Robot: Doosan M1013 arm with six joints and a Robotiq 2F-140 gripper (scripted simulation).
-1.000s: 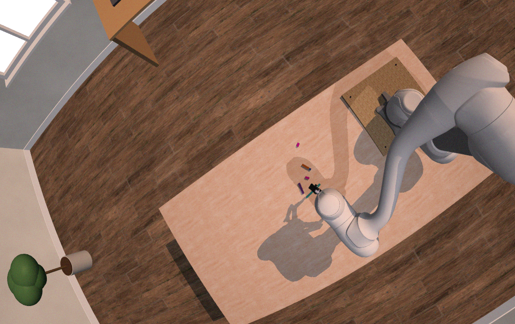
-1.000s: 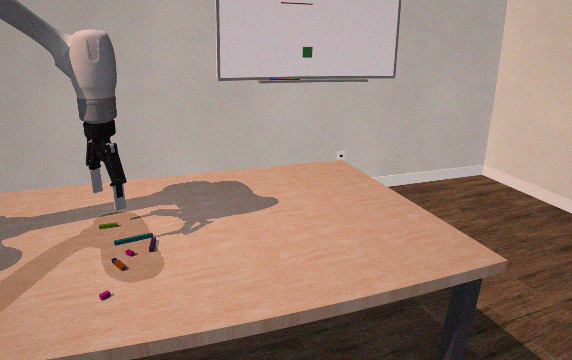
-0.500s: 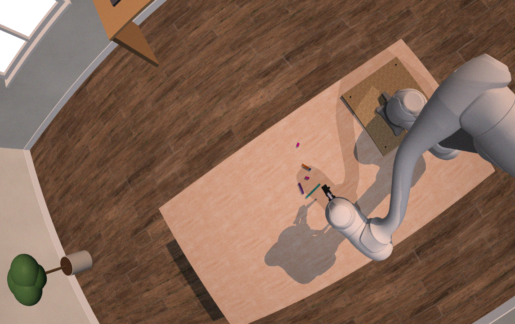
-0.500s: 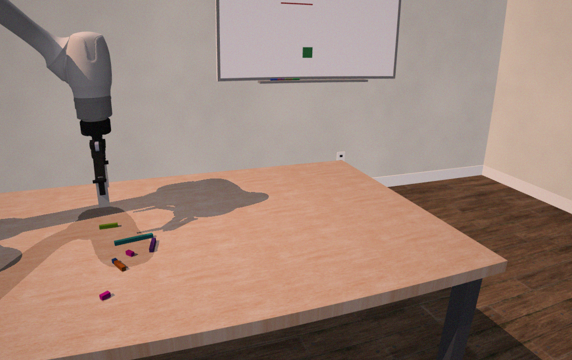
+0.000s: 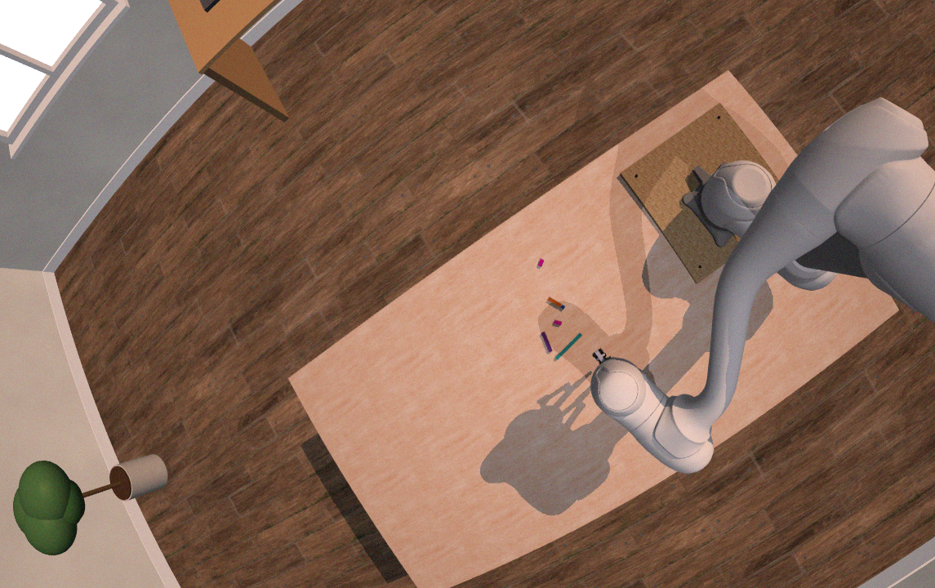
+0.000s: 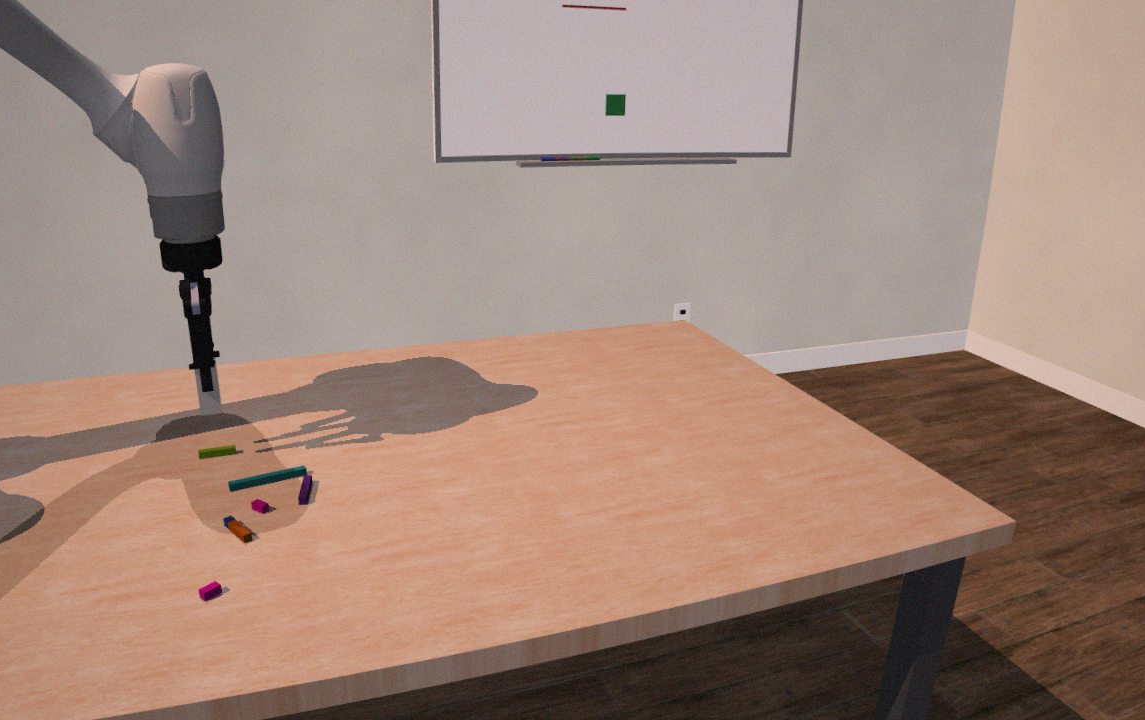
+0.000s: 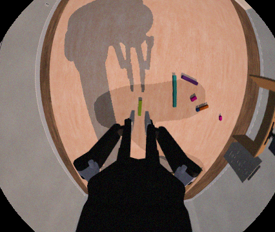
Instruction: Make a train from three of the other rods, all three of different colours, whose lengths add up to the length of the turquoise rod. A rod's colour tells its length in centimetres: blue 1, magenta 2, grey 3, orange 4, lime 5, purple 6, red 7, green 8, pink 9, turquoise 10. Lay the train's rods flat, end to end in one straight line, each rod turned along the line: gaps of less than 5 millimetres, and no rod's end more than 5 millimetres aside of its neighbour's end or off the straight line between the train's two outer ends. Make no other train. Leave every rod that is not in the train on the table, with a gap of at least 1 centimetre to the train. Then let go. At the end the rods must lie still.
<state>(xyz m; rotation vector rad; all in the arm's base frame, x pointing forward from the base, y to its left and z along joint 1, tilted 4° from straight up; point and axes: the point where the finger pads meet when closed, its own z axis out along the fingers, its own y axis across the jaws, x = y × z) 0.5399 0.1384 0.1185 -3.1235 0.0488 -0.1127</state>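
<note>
My gripper (image 5: 599, 357) (image 6: 209, 398) (image 7: 139, 115) hangs a little above the table. Its fingers are drawn in to a narrow gap with nothing between them. A lime rod (image 6: 217, 451) (image 7: 140, 107) lies flat just ahead of the fingertips. The turquoise rod (image 5: 567, 346) (image 6: 267, 479) (image 7: 175, 90) lies beyond it. A purple rod (image 5: 545, 341) (image 6: 304, 488) (image 7: 189, 79) lies near its end. A magenta rod (image 5: 557, 322) (image 6: 259, 505) (image 7: 193, 98), an orange rod (image 5: 555, 302) (image 6: 239, 530) (image 7: 203, 107) with a blue rod (image 6: 226, 519) at its end, and a second magenta rod (image 5: 540, 263) (image 6: 209, 590) (image 7: 220, 118) lie farther off.
The rods lie on a wooden table (image 5: 419, 409) (image 6: 648, 465). The arm's base stands on a brown plate (image 5: 664, 182) at one end of the table. The arm (image 5: 741, 278) reaches over the table and casts a broad shadow.
</note>
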